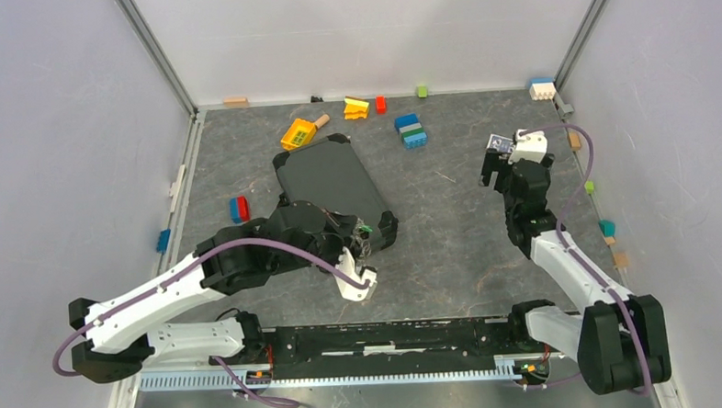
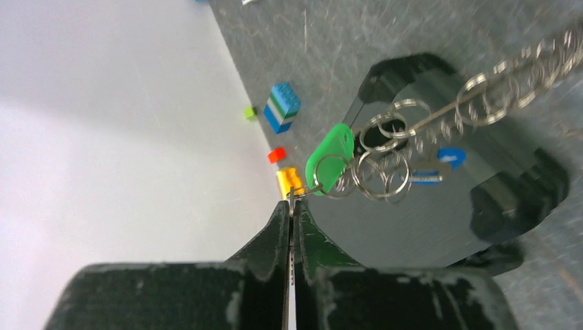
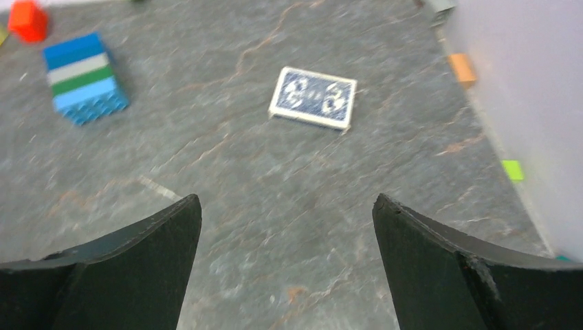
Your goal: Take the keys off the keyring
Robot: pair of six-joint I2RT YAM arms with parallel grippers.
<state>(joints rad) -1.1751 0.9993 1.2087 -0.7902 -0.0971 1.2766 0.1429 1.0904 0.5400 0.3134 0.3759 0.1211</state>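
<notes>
At the near right corner of the black rectangular case (image 1: 333, 182), the left gripper (image 2: 291, 199) is pinched shut on the thin metal keyring (image 2: 426, 117) beside its green plastic tag (image 2: 331, 155). A blue-headed key (image 2: 450, 157) is seen among the rings above the case. Well right of the case, the right gripper (image 3: 285, 206) is spread wide and empty. Beyond it a blue-backed card (image 3: 313, 98) is laid, its print too blurred to be read.

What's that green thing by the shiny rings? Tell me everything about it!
The green tag is a bright, smooth, plastic-looking teardrop, tilted, with a silver ring across its lower end. It sits among the small rings of the keyring, over a black case. The shut left gripper pinches thin wire right beside it.
</notes>
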